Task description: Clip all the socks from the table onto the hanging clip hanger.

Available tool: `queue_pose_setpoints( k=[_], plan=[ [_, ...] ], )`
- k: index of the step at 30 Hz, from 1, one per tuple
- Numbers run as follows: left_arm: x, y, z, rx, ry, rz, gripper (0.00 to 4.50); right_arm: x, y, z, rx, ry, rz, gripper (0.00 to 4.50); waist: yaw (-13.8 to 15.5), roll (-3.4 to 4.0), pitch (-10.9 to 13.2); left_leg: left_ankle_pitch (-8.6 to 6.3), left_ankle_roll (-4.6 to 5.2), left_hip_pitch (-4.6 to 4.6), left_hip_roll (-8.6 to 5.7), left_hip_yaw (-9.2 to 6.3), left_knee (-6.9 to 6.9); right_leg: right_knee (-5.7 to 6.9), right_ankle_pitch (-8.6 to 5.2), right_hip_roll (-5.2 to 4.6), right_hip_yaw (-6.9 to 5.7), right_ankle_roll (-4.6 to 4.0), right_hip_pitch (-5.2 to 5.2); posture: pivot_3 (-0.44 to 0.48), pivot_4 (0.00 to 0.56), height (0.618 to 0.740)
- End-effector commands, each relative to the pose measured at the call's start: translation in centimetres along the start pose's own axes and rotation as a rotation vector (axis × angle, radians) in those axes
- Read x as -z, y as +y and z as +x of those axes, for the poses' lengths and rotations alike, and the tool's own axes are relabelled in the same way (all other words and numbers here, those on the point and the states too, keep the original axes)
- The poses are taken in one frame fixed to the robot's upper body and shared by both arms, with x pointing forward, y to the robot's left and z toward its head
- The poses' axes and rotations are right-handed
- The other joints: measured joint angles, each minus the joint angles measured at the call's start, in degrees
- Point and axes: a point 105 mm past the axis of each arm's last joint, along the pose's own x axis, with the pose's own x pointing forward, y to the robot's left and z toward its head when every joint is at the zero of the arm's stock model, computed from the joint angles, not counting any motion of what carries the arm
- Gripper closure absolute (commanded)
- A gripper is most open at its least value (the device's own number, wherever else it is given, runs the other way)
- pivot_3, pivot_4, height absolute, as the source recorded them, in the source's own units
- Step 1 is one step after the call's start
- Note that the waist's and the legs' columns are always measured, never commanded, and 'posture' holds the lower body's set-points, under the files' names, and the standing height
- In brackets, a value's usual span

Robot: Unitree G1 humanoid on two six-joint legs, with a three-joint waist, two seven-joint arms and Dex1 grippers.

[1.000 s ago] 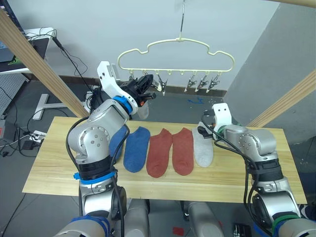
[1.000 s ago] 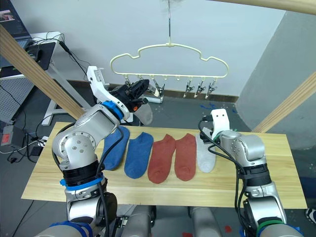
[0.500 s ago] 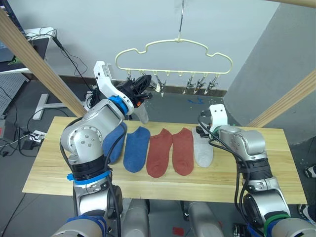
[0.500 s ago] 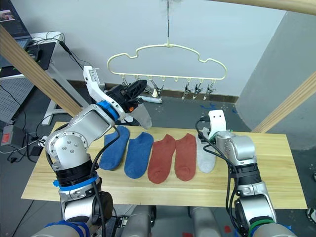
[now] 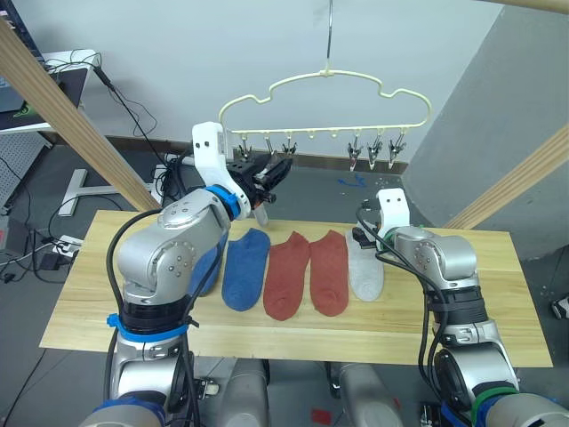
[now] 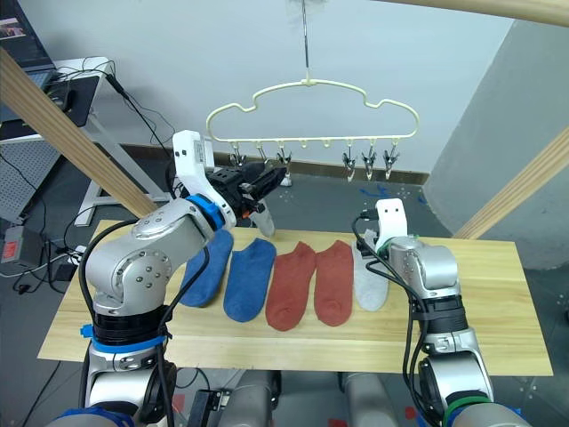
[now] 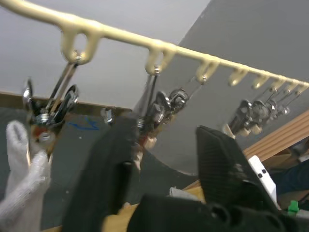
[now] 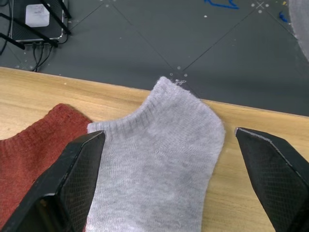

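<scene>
Since a second ago the clip hanger (image 5: 326, 100) sits further to the right, and the left gripper (image 5: 267, 175) has swung in beneath its left clips; the grey sock (image 6: 261, 216) that hung from its fingers then now dangles from the leftmost clip (image 7: 50, 104), seen in the left wrist view with its white cuff (image 7: 21, 166) below the metal. The left gripper's fingers (image 7: 108, 166) stand parted around the second clip (image 7: 157, 104), gripping nothing.

On the table (image 5: 89, 294), along its far half, five socks lie side by side from left to right: a blue sock (image 6: 206, 267) partly behind the left arm, a second blue sock (image 5: 245, 267), two rust-red socks (image 5: 288, 274) (image 5: 329, 270), and a light grey sock (image 5: 364, 269).

The right gripper (image 8: 174, 169) hovers over that grey sock near the far right part of the table, its fingers spread wide to either side of the cuff, holding nothing.
</scene>
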Motion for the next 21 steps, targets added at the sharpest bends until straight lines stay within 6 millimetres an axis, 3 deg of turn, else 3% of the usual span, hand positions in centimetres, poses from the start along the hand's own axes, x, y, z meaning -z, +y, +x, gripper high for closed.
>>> queue_pose_setpoints(
  k=[1,8,17,21],
  plan=[
    [-1.1,-0.4,-0.6,0.000,-0.058,0.095,1.96,-0.9,-0.2,-0.6,0.004,-0.042,0.003,0.00,0.02,0.00,0.00,0.00,0.00,0.00,0.00,0.00,-0.01,-0.01,0.00,0.00,0.00,0.00,0.00,-0.002,0.309,0.740],
    [-0.8,-0.1,-1.0,-0.044,-0.089,0.135,1.96,-0.8,-0.5,-0.7,0.009,-0.039,0.006,0.00,0.01,0.00,0.00,0.00,0.00,0.00,0.00,0.01,-0.02,-0.03,0.00,0.00,0.01,0.00,0.00,-0.003,0.303,0.740],
    [-1.5,0.2,-2.8,-0.064,-0.170,0.049,1.96,-0.4,-0.6,-0.9,0.011,-0.031,0.006,0.00,-0.03,0.00,0.00,0.00,0.00,-0.01,0.01,0.02,-0.02,-0.06,0.00,-0.01,0.02,0.00,0.00,-0.005,0.300,0.740],
    [-0.2,0.1,-4.1,-0.054,-0.129,0.050,1.96,-0.1,-0.6,-1.2,0.005,-0.023,0.003,0.00,-0.02,0.00,0.00,0.00,0.00,-0.01,0.01,0.03,-0.03,-0.07,0.00,-0.01,0.03,0.00,0.01,0.013,0.301,0.740]
  ],
)
